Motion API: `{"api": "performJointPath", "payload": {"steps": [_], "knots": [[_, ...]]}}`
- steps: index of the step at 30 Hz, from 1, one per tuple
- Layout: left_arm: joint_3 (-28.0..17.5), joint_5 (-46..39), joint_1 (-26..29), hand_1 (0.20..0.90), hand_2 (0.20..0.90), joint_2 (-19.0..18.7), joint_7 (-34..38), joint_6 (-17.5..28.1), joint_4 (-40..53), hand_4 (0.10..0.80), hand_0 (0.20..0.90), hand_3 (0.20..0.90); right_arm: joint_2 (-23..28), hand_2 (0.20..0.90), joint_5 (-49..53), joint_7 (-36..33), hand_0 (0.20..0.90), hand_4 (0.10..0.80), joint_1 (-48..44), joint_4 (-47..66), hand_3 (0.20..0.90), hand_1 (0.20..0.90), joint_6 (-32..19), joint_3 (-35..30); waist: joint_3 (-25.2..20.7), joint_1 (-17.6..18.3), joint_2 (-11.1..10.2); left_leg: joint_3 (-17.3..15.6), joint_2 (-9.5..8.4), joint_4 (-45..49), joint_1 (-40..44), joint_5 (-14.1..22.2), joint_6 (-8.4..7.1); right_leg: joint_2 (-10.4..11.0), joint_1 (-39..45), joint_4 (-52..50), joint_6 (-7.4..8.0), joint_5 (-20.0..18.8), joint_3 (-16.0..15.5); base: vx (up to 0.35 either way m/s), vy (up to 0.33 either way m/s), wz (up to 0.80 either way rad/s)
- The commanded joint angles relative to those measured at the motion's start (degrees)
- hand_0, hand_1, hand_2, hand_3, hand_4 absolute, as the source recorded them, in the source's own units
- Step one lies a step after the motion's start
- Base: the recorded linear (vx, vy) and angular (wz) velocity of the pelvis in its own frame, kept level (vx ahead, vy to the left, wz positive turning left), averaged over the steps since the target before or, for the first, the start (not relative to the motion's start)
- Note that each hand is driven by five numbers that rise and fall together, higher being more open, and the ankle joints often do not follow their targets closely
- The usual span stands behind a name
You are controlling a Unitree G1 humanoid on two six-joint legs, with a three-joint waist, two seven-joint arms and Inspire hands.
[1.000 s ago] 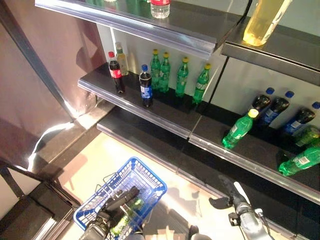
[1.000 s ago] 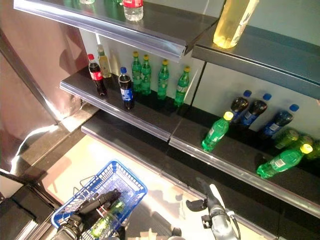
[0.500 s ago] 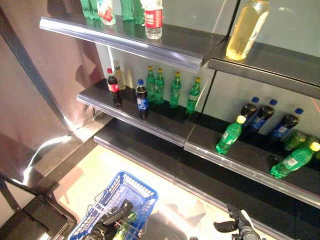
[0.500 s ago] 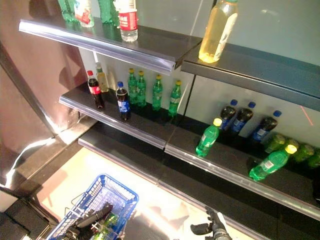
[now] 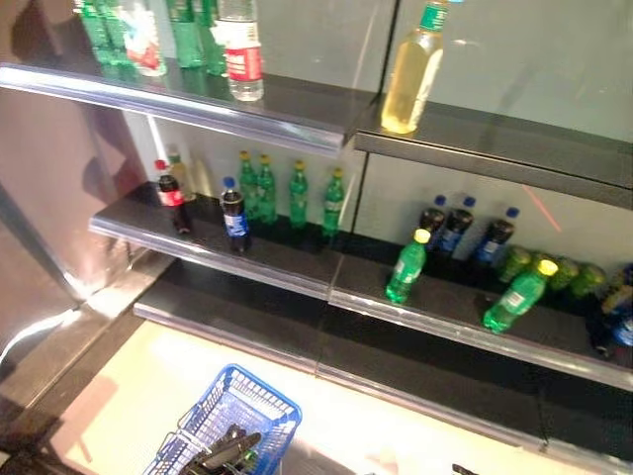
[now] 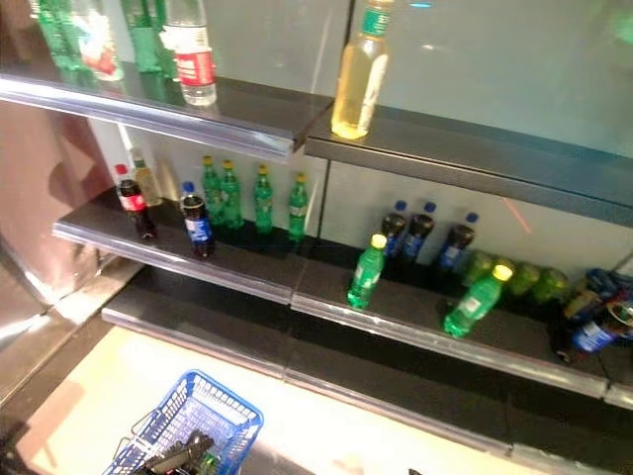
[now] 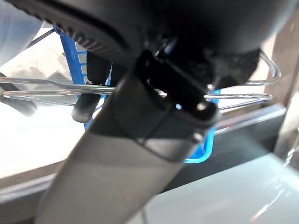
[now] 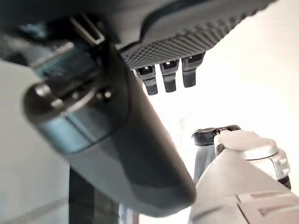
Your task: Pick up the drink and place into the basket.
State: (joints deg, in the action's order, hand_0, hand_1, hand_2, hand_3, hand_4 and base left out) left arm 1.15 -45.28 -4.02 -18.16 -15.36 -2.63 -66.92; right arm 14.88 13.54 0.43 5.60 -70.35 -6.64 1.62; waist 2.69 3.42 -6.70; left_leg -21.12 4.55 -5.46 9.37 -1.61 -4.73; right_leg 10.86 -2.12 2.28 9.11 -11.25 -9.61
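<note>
A blue wire basket [image 5: 259, 408] hangs low at the left, and a green drink bottle [image 6: 205, 460] lies inside it. My left hand [image 5: 226, 453] sits over the basket; in the left wrist view its fingers [image 7: 92, 88] curl over the basket's wire handle [image 7: 243, 97]. My right hand is at the very bottom edge of the left eye view. In the right wrist view its fingers [image 8: 166, 77] are straight and its dark grey thumb [image 8: 245, 145] stands apart, with nothing held.
A dark shelf unit [image 5: 297, 282] fills the view ahead. The middle shelf carries several green bottles [image 5: 406, 267] and dark cola bottles [image 5: 233, 214]. A yellow drink [image 5: 409, 69] and a clear bottle [image 5: 241, 54] stand on the upper shelf. Pale floor [image 5: 326, 416] lies beside the basket.
The camera has tilted up, so the shelves sit lower in view and the right hand has slipped to the bottom edge. The left hand stays on the basket with the green bottle inside.
</note>
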Motion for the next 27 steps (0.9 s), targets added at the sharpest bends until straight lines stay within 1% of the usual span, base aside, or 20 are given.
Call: {"api": "performJointPath", "payload": {"steps": [1,2,4,5,6,8,9,10,12,14,15,16,17,18,19,20,22,24,26,27], "knots": [[-2.0,2.0,7.5,0.3,0.3,0.0,-7.1,4.9,5.5,0.1,0.3,0.2,4.2,0.9,1.2,1.2,0.9,0.8,-4.2,0.1,0.9,0.9,-0.4,-0.4,4.8,1.1,3.7,-0.9,-4.05,0.5,1.8,5.0,2.45,3.1,0.5,-2.2,5.55,-2.2,-5.0,-0.154,-0.107,-1.46],[-2.4,2.3,7.1,0.3,0.3,-0.6,-7.4,4.9,6.2,0.1,0.3,0.2,3.9,0.9,1.7,1.2,0.9,0.8,-3.9,0.4,0.9,0.9,-0.3,-0.3,5.4,0.7,3.8,-2.6,-3.54,0.5,1.9,4.7,2.52,3.9,0.1,-4.2,5.5,-2.6,-6.8,-0.158,-0.086,-1.21],[-3.2,2.5,6.9,0.3,0.3,-0.8,-7.8,5.2,6.2,0.1,0.3,0.2,3.6,0.9,1.6,1.4,0.9,0.8,-3.7,0.1,0.9,0.9,-0.9,-0.2,5.3,-0.3,4.7,-4.8,-2.35,0.6,1.5,4.9,2.84,5.7,1.3,-9.3,5.18,-0.4,-10.7,-0.185,-0.093,-1.1],[-3.3,2.7,6.9,0.3,0.3,-0.8,-7.9,5.2,6.2,0.1,0.3,0.2,3.6,0.9,1.9,1.3,0.9,0.8,-3.7,0.0,0.9,0.9,-0.9,-0.2,5.2,-0.6,4.9,-5.4,-2.18,0.6,1.4,4.8,2.89,6.0,1.5,-10.0,5.06,0.1,-11.3,-0.167,-0.113,-0.81],[-3.4,2.8,6.8,0.3,0.3,-0.4,-7.6,5.3,5.8,0.1,0.3,0.2,3.6,0.9,2.0,1.3,0.9,0.8,-4.1,-0.5,0.9,0.9,-1.0,-0.2,4.6,-1.1,5.3,-6.9,-1.49,0.5,1.0,4.6,2.93,6.7,2.4,-11.0,4.66,1.0,-14.1,-0.125,-0.154,-0.63],[-3.5,3.9,6.8,0.3,0.3,0.0,-7.2,5.5,4.9,0.1,0.3,0.2,3.5,0.9,1.5,1.6,0.9,0.8,-4.9,-0.6,0.9,0.9,-0.6,-0.3,3.8,-1.8,5.7,-9.0,-0.35,0.5,0.8,3.8,2.54,6.1,4.1,-10.6,3.79,3.4,-17.4,-0.095,-0.213,-0.93],[-3.6,3.7,6.6,0.3,0.3,0.1,-6.8,5.8,4.4,0.1,0.3,0.2,3.4,0.9,0.3,2.0,0.9,0.8,-5.4,-0.8,0.9,0.9,-0.6,-0.2,3.3,-2.1,5.8,-10.3,0.53,0.5,0.6,3.0,2.16,5.0,5.2,-9.9,3.01,5.5,-19.5,-0.059,-0.259,-1.32],[-3.6,3.1,6.5,0.3,0.3,0.0,-6.5,6.2,3.9,0.1,0.3,0.2,3.1,0.9,-1.0,2.3,0.9,0.8,-5.9,-1.0,0.9,0.9,-0.5,0.1,3.0,-2.1,5.7,-11.4,1.22,0.5,0.5,2.5,1.86,3.6,6.0,-9.2,2.41,7.5,-20.3,-0.043,-0.314,-1.67],[-4.0,3.6,6.6,0.3,0.3,0.1,-6.8,6.4,3.3,0.1,0.3,0.2,2.8,0.9,-1.3,2.2,0.9,0.8,-6.0,-1.0,0.9,0.9,-0.1,0.7,2.7,-2.3,5.3,-12.5,2.1,0.5,0.7,1.8,1.27,2.7,6.8,-5.9,1.87,7.8,-20.9,0.011,-0.33,-1.74],[-4.6,3.6,7.0,0.3,0.3,0.3,-6.5,6.7,2.9,0.1,0.3,0.2,2.1,0.9,-2.8,2.4,0.9,0.8,-6.0,-1.1,0.9,0.9,-0.1,1.7,2.5,-1.5,4.8,-14.2,4.19,0.5,0.6,0.5,0.43,-0.2,8.0,-3.4,0.37,9.5,-20.1,0.064,-0.447,-1.14],[-4.7,3.1,7.1,0.3,0.3,0.5,-6.3,6.3,3.2,0.1,0.3,0.2,2.2,0.9,-2.7,2.1,0.9,0.8,-6.0,-0.9,0.9,0.9,-0.1,2.0,2.5,-1.6,4.8,-13.2,4.05,0.5,0.5,0.5,0.32,-0.9,8.3,-2.6,0.04,9.5,-19.4,0.08,-0.341,-0.7],[-4.7,3.0,7.2,0.3,0.3,0.7,-6.2,6.1,3.4,0.1,0.3,0.2,2.3,0.9,-2.3,1.8,0.9,0.8,-6.1,-0.7,0.9,0.9,-0.1,2.3,2.6,-2.0,4.9,-10.7,3.21,0.5,0.1,0.7,0.44,-1.6,8.4,-2.3,-0.18,9.7,-18.1,0.098,-0.237,-0.66],[-4.7,3.0,6.9,0.3,0.3,1.3,-6.3,5.9,4.1,0.1,0.3,0.2,2.5,0.9,-2.3,1.6,0.9,0.8,-6.3,-0.1,0.9,0.9,0.0,2.7,2.8,-2.9,5.2,-5.6,1.38,0.7,-0.6,1.3,0.83,-2.6,8.3,-2.4,-0.5,10.1,-15.7,0.136,-0.238,-0.63],[-4.7,2.5,6.3,0.3,0.3,1.9,-6.2,5.9,4.7,0.1,0.3,0.2,3.0,0.9,-2.7,1.7,0.9,0.8,-6.6,0.4,0.9,0.9,-0.2,3.2,3.0,-3.6,5.6,-1.7,0.12,1.2,-0.7,2.1,1.28,-3.5,7.9,-3.0,-1.12,11.0,-13.5,0.116,-0.196,-0.88],[-4.6,2.8,6.1,0.3,0.3,1.9,-6.5,5.7,4.9,0.1,0.3,0.2,3.1,0.9,-2.7,1.8,0.9,0.8,-6.7,0.4,0.9,0.9,-0.1,3.1,3.1,-3.4,5.8,-2.0,0.38,1.2,-0.7,1.9,1.04,-3.8,7.9,-3.1,-1.35,11.4,-12.9,0.048,-0.261,-1.21],[-3.7,2.9,5.9,0.3,0.3,1.7,-6.3,4.9,5.5,0.1,0.3,0.2,3.4,0.9,-1.9,1.0,0.9,0.8,-6.6,1.0,0.9,0.9,0.5,3.3,3.1,-3.3,5.9,-1.4,0.41,2.2,-1.5,1.6,1.34,-4.3,7.6,-3.2,-2.56,11.4,-12.5,-0.002,-0.244,-1.29],[-2.9,3.0,6.1,0.3,0.3,1.8,-5.5,4.0,6.3,0.1,0.3,0.2,3.4,0.9,-1.4,1.6,0.9,0.8,-6.5,0.8,0.9,0.9,-0.2,3.3,2.9,-2.9,5.8,-0.9,0.38,2.5,-1.3,1.7,1.19,-4.9,7.9,-2.2,-3.0,11.3,-11.4,0.012,-0.241,-1.05],[-2.5,3.1,6.3,0.3,0.3,2.0,-5.3,4.0,6.3,0.1,0.3,0.2,3.4,0.9,-2.1,2.5,0.9,0.8,-6.5,0.7,0.9,0.9,-1.2,3.3,2.9,-2.5,5.6,-0.6,0.43,3.0,-1.2,1.8,0.91,-5.5,8.3,-1.5,-3.39,11.3,-10.7,0.027,-0.234,-0.42],[-2.5,2.6,6.6,0.3,0.3,2.3,-5.0,4.4,6.0,0.1,0.3,0.2,3.3,0.9,-2.4,3.0,0.9,0.8,-6.8,1.2,0.9,0.9,-1.5,3.8,3.1,-2.1,4.8,-0.1,1.8,8.6,-2.8,2.0,-0.09,-6.3,8.1,-1.2,-4.71,11.6,-9.8,0.008,-0.342,-0.3],[-2.7,2.8,6.7,0.3,0.3,2.5,-4.7,4.2,6.2,0.1,0.3,0.2,3.6,0.9,-2.6,2.9,0.9,0.8,-7.0,2.0,0.9,0.9,-1.2,4.4,3.7,-2.4,4.4,1.1,4.1,15.2,-6.2,-1.1,-1.56,-6.8,8.2,-1.2,-5.82,11.7,-9.1,-0.004,-0.383,-0.19]]}}
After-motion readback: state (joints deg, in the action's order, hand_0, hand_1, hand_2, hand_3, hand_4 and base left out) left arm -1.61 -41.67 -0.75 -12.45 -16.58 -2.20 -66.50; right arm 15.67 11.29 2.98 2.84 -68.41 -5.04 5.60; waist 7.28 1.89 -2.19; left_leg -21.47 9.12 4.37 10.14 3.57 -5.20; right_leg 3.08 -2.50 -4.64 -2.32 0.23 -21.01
